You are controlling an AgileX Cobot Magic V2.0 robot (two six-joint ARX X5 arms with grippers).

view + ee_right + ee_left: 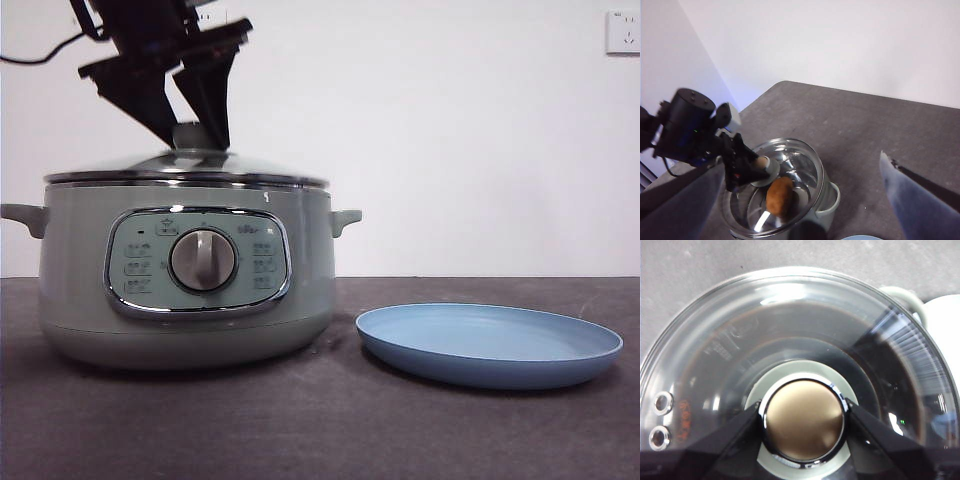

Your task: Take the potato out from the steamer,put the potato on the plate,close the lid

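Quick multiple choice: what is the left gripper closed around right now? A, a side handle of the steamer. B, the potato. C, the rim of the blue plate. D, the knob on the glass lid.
D: the left gripper has a jaw on each side of the knob of the lid, which sits on the steamer.

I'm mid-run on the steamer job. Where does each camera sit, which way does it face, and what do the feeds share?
Front: low at table height, level across at the steamer and plate; the left gripper reaches down from above.
Left wrist: straight down on the lid; its jaws flank the knob.
Right wrist: high, looking down on the lidded pot, the potato inside; the right gripper is open.
Shared: left gripper on knob.
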